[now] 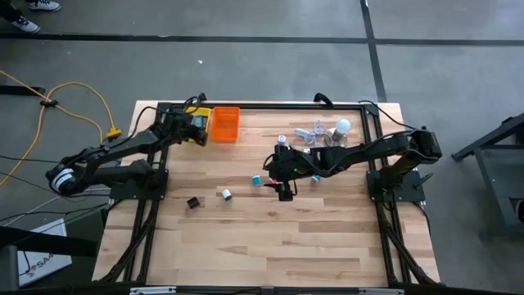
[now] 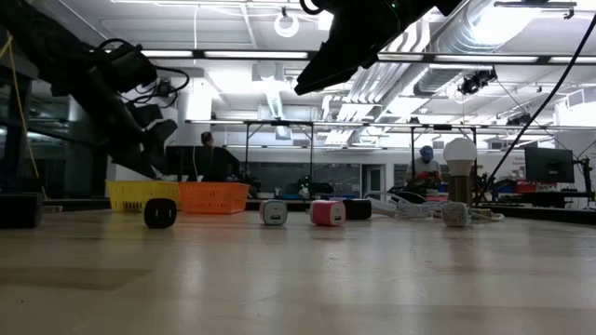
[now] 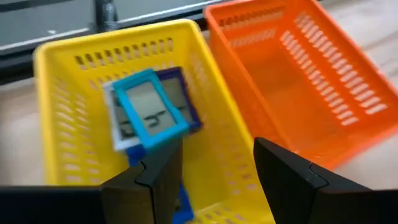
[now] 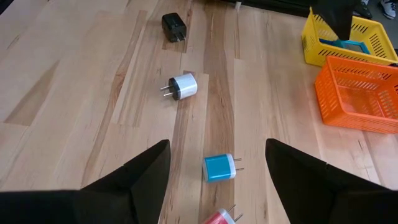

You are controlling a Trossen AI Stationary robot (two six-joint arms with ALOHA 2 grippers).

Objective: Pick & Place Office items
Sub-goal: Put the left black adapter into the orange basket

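The left claw [image 3: 211,180] is held above the yellow basket [image 3: 74,81] at the far left of the surface [image 1: 270,238], its fingers partly parted with nothing between them. Inside that basket a light-blue framed item [image 3: 149,115] is seen lying tilted on a dark-blue framed one [image 3: 183,93], with another blue piece [image 3: 180,205] lower down by the fingers. The orange basket [image 3: 298,81] stands just beside the yellow one and is seen bare inside.

The right claw [image 4: 214,180] is held over the middle of the surface, its fingers spread wide and gripping nothing. Directly below its gap a blue plug-shaped item [image 4: 217,168] lies on the wood, and a pink-red item [image 4: 221,218] is seen just beside it at the picture's edge. Farther off a white item with two prongs [image 4: 183,86] lies alone, and a black item [image 4: 173,27] lies beyond it, well apart from the baskets. Near the right arm a white bulb [image 1: 344,126] and a white cable [image 1: 315,133] are seen at the far edge.
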